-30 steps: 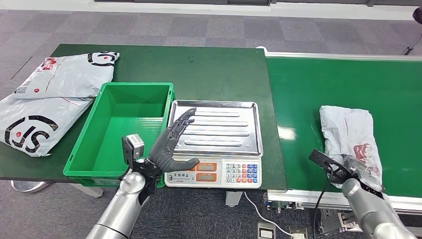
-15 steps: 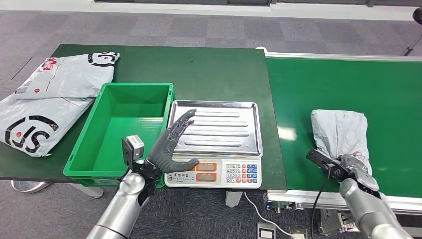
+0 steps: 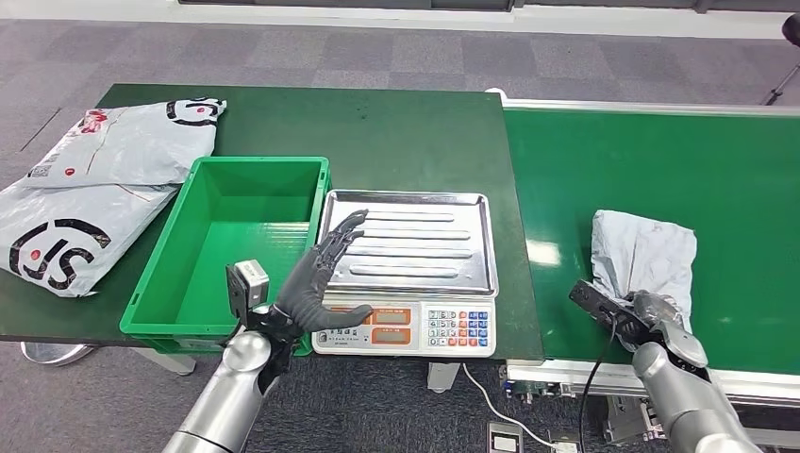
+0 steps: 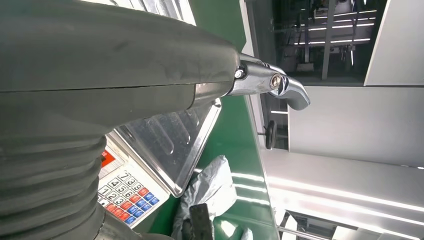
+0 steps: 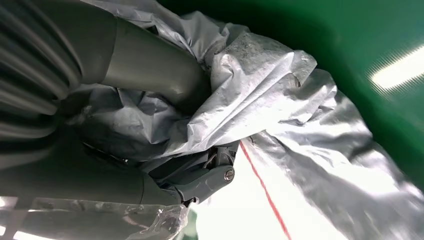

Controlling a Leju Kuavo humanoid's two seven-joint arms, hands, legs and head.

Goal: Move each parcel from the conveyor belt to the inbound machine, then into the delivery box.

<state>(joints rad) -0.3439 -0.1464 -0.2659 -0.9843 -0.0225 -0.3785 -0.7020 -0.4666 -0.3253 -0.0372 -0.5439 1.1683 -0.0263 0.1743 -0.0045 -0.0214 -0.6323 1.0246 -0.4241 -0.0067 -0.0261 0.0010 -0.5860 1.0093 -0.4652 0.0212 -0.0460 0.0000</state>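
— How far along is it?

— Early, I'd judge. The grey parcel [image 3: 646, 260] lies on the conveyor belt [image 3: 660, 160], at its near edge, and the right hand [image 3: 656, 316] has its fingers closed into the crumpled plastic (the right wrist view shows the thumb buried in the folds). So it is gripped, but I cannot tell whether it is lifted off the belt.

— And the scale?

— The tray of the scale [image 3: 408, 243] carries nothing, and the green box [image 3: 231, 247] beside it looks bare inside. The left hand [image 3: 321, 278] hovers over the near-left corner of the scale, fingers spread, grasping nothing.

— What's left, then?

— Carry the parcel across to the scale, then on into the box. Two other bags [image 3: 94, 189] lie on the bench [image 3: 415, 132] left of the box.
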